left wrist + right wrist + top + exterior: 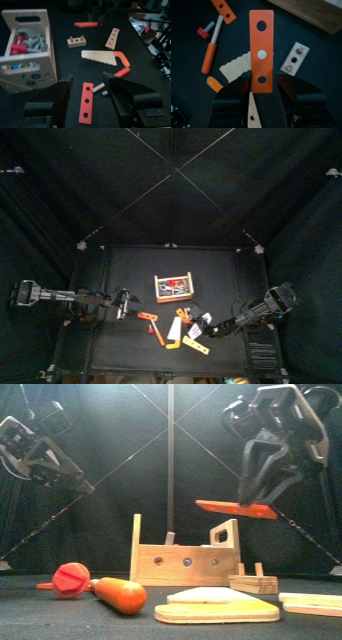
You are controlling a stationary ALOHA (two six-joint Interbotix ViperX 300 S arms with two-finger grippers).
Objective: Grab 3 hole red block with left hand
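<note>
The 3 hole red block [85,102] is a short flat red strip lying on the black table, seen between my left gripper's [87,79] open jaws in the left wrist view. In the top view it [143,316] lies just right of the left gripper [126,306]. The front view shows the left gripper [74,482] held well above the table, empty. My right gripper [262,82] is shut on a longer orange strip [261,50] and holds it in the air [237,509] over the table's right side.
A wooden toolbox [173,286] stands mid-table [27,45]. A wooden saw [100,56], two small drilled wooden blocks [77,41], a screw [100,88] and a red and orange screwdriver [211,47] lie on the table.
</note>
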